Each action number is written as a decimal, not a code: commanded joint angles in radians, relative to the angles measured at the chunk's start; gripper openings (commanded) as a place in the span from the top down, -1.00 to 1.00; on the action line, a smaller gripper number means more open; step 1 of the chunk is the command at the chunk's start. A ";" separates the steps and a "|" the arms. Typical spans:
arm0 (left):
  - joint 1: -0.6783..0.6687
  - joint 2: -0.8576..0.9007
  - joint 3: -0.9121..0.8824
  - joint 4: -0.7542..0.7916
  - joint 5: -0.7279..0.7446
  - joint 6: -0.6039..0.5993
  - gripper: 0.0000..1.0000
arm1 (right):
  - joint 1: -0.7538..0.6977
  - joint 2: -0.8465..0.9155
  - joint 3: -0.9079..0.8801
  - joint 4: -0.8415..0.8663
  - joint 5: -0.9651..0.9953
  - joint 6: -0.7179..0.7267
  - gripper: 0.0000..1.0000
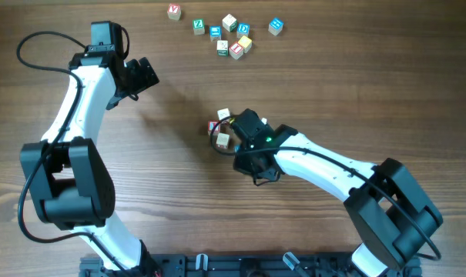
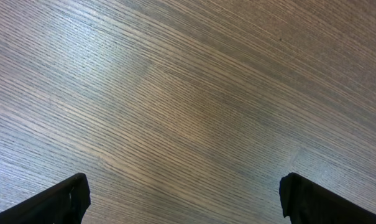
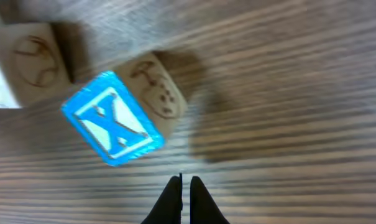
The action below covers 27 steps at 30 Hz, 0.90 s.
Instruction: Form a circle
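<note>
Beside my right gripper [image 1: 233, 136], at the middle of the table, is a small group of letter cubes [image 1: 219, 129]: a white one, a red one and a pale one. The gripper covers part of the group, so I cannot tell whether it forms a circle. In the right wrist view a tilted cube with a blue X face [image 3: 113, 118] lies just ahead and left of my right gripper [image 3: 184, 182]. That gripper is shut with nothing in it. A pale engraved cube [image 3: 35, 59] sits further left. My left gripper [image 1: 144, 75] [image 2: 184, 199] is open over bare wood at the upper left.
A loose scatter of several letter cubes [image 1: 229, 37] lies at the far edge of the table. One cube [image 1: 174, 11] lies apart to its left and a blue one [image 1: 275, 26] to its right. Both arm bases stand at the near edge.
</note>
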 commanded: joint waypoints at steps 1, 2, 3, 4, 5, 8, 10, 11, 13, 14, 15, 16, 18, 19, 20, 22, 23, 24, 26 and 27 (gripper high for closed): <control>0.003 -0.017 0.011 0.000 0.001 0.005 -1.00 | 0.001 -0.008 -0.003 0.022 -0.004 0.013 0.86; 0.003 -0.017 0.011 0.000 0.001 0.005 -1.00 | 0.001 -0.008 -0.003 0.022 -0.003 0.013 0.86; 0.003 -0.017 0.011 0.000 0.001 0.005 -1.00 | 0.001 -0.008 -0.003 0.022 0.000 0.013 0.86; 0.003 -0.017 0.011 0.000 0.001 0.005 -1.00 | 0.001 -0.008 -0.003 0.023 0.000 0.012 0.86; 0.003 -0.017 0.011 0.000 0.001 0.005 -1.00 | 0.001 -0.008 -0.003 0.027 0.002 0.012 0.86; 0.003 -0.017 0.011 0.000 0.001 0.005 -1.00 | 0.001 -0.008 -0.003 0.034 0.011 0.013 0.86; 0.003 -0.017 0.011 0.000 0.001 0.005 -1.00 | 0.001 -0.008 -0.003 0.043 0.016 0.013 0.86; 0.003 -0.017 0.011 0.000 0.001 0.005 -1.00 | 0.001 -0.008 -0.003 0.051 0.019 0.012 0.87; 0.003 -0.017 0.011 0.000 0.001 0.005 -1.00 | 0.001 -0.008 -0.003 0.053 0.027 0.012 0.87; 0.003 -0.017 0.011 0.000 0.001 0.005 -1.00 | 0.001 -0.008 -0.003 0.055 0.031 0.012 0.87; 0.003 -0.017 0.011 0.000 0.001 0.005 -1.00 | 0.001 -0.008 -0.003 0.057 0.039 0.013 0.87; 0.003 -0.017 0.011 0.000 0.001 0.005 -1.00 | 0.001 -0.008 -0.003 0.061 0.049 0.014 0.86; 0.003 -0.017 0.011 0.000 0.001 0.005 -1.00 | 0.001 -0.008 -0.003 0.066 0.055 0.014 0.87; 0.003 -0.017 0.011 0.000 0.001 0.005 -1.00 | 0.001 -0.008 -0.003 0.065 0.060 0.014 0.87; 0.003 -0.017 0.011 0.000 0.001 0.005 -1.00 | 0.001 -0.008 -0.003 0.064 0.060 0.015 0.88; 0.003 -0.017 0.011 0.000 0.001 0.005 -1.00 | 0.001 -0.008 -0.003 0.043 0.045 0.019 0.91; 0.003 -0.017 0.011 0.000 0.001 0.005 -1.00 | 0.001 -0.008 -0.003 0.031 0.045 0.039 0.91; 0.003 -0.017 0.011 0.000 0.001 0.005 -1.00 | 0.001 -0.008 -0.003 0.031 0.052 0.043 0.91; 0.003 -0.017 0.011 0.000 0.001 0.005 -1.00 | 0.001 -0.008 -0.003 0.048 0.069 0.040 0.91; 0.003 -0.017 0.011 0.000 0.001 0.005 -1.00 | 0.001 -0.008 -0.003 0.051 0.077 0.040 0.91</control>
